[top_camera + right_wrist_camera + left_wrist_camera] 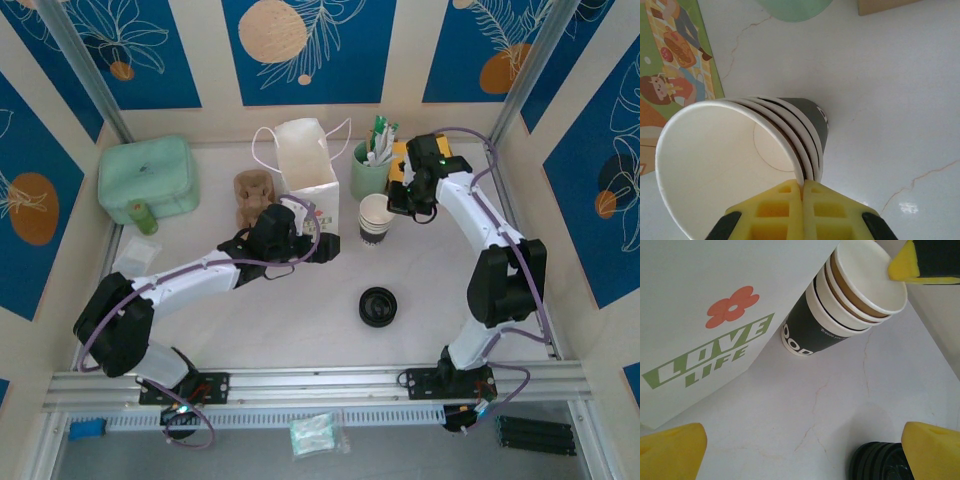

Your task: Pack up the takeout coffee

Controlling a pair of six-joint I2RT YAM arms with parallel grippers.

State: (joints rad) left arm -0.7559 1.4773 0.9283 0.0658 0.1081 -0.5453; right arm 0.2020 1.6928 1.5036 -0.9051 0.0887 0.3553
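Observation:
The takeout coffee (pixel 376 212) is the top cup of a nested stack, kraft-brown with a white rim, and the stack sits in a white cup with a black lower band (pixel 805 335). My right gripper (pixel 802 187) is shut on the top cup's rim (pixel 790 150), one yellow finger inside the wall and one outside. In the top view that gripper (pixel 408 205) is just right of the stack. The white paper bag (pixel 305 165) with "LOVE LIFE" printed on it (pixel 715 305) stands left of the cups. My left gripper (pixel 802 455) is open beside the bag, nothing between its fingers.
A black round lid (pixel 378 306) lies on the table in front of the cups, near my left gripper's right finger (pixel 932 450). A mint cup of utensils (pixel 370 170) stands behind the stack. A green case (pixel 147 178) sits at the back left.

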